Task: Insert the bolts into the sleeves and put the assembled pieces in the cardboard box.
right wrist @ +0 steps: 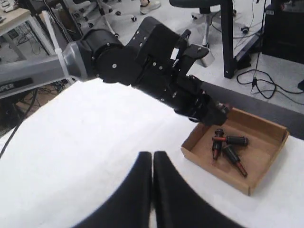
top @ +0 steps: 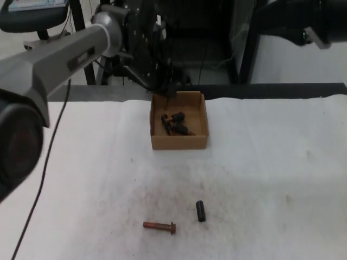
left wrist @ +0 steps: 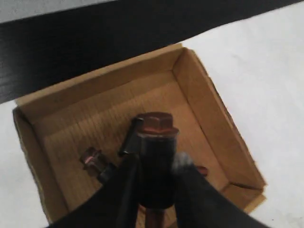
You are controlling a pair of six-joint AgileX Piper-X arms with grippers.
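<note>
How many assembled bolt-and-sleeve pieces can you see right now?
4. One assembled piece is in the left gripper above the cardboard box; three lie inside: one, another, a third. Others may be hidden.

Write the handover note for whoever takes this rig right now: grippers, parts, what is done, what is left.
Left gripper: shut on an assembled piece, bolt in sleeve, held over the cardboard box.
Right gripper: shut, nothing in it, above the white cloth, short of the box.
Done: what look like three assembled pieces lie in the box.
Left: drop the held piece into the box. Then join the loose bolt and the loose sleeve, which lie apart on the cloth near the front, and box them.
</note>
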